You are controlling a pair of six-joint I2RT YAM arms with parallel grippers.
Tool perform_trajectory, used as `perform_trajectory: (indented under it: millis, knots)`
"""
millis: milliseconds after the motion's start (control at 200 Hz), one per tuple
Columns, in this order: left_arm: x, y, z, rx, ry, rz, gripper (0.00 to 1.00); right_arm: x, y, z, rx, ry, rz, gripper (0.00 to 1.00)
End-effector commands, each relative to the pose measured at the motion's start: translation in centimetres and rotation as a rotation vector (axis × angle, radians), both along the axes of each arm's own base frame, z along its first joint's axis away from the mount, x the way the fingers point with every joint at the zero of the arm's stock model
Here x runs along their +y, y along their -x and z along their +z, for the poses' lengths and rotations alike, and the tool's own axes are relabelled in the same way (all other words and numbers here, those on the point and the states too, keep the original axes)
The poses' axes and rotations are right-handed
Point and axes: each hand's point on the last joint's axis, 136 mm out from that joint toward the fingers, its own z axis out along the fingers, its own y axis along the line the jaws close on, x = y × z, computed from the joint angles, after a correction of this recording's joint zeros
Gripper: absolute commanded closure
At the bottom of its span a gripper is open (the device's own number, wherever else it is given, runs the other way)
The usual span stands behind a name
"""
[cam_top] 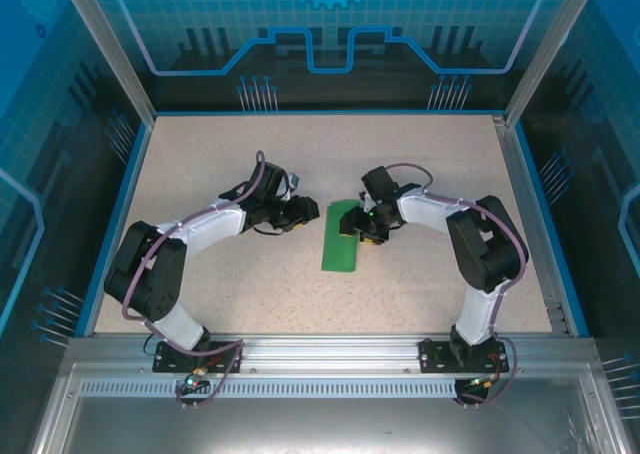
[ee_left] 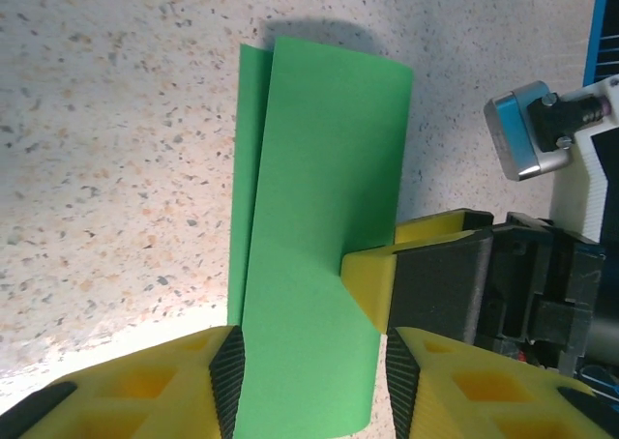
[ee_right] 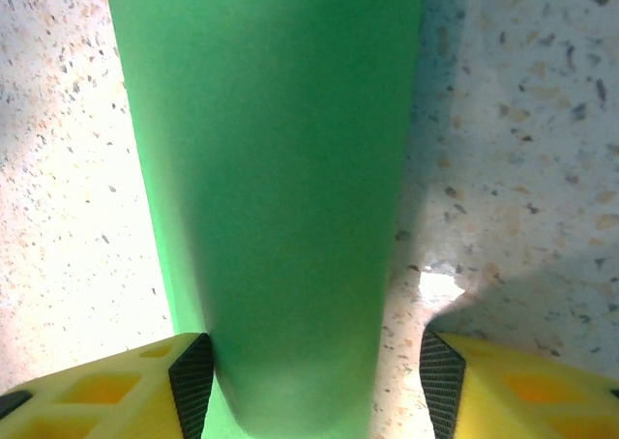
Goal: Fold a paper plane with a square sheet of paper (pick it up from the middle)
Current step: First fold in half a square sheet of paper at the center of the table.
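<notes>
We see the folded square sheet of paper (cam_top: 340, 242) at the table (cam_top: 250, 154) centre, left gripper (cam_top: 306, 211) and right gripper (cam_top: 361, 226) unclenched, the right seemingly touching it.

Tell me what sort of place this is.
Probably a robotics lab or demo cell: a speckled table boxed in by blue panels printed with circuit and gear graphics, a left arm and right arm bolted to an aluminium rail at its near edge, and a folded green sheet of paper between them.
</notes>
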Motion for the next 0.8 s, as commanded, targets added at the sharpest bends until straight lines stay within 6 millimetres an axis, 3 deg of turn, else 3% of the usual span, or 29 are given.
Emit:
perform_trajectory:
  millis: [0, 170, 795]
  knots:
    - [1.0, 0.8, -0.4, 0.017, -0.042, 0.026, 0.54, -0.5, 1.2, -1.1, 0.05, 0.078, 0.028, 0.38]
    - [1.1, 0.9, -0.2, 0.013, -0.04, 0.023, 0.53, -0.1, 1.3, -1.1, 0.055, 0.077, 0.067, 0.37]
    - [1.0, 1.1, -0.6, 0.026, -0.038, 0.016, 0.53, -1.7, 2.0, -3.2, 0.148, 0.247, 0.095, 0.34]
